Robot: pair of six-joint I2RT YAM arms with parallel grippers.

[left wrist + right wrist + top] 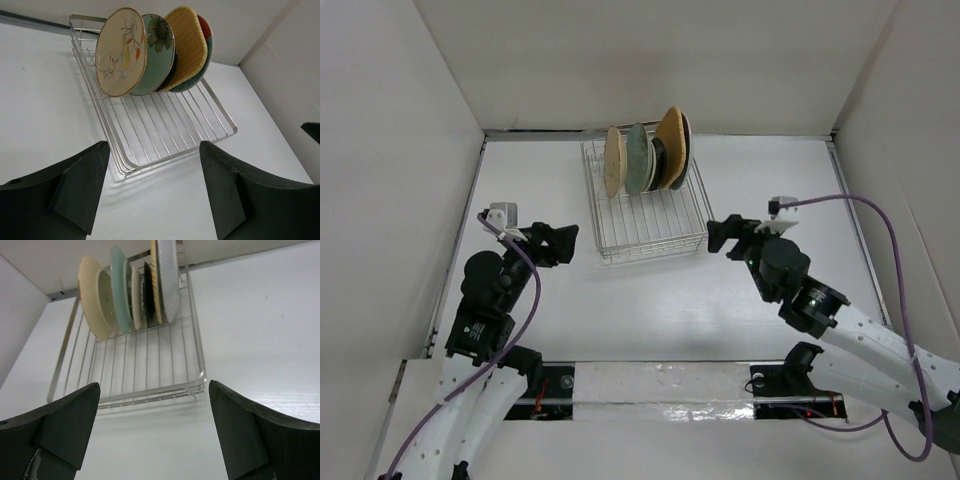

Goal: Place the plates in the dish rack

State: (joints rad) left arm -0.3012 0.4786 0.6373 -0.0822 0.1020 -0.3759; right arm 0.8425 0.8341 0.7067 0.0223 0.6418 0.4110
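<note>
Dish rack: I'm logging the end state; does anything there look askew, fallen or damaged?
Nothing stands out. The plates stand on edge, bunched at the far end of the dish rack; none fallen or visibly chipped.

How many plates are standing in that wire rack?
6, upright at the far end of the dish rack, left to right from above: tan floral plate, pale green plate, small cream plate, small black plate (mostly hidden), orange-tan square plate, red-and-teal plate.
</note>
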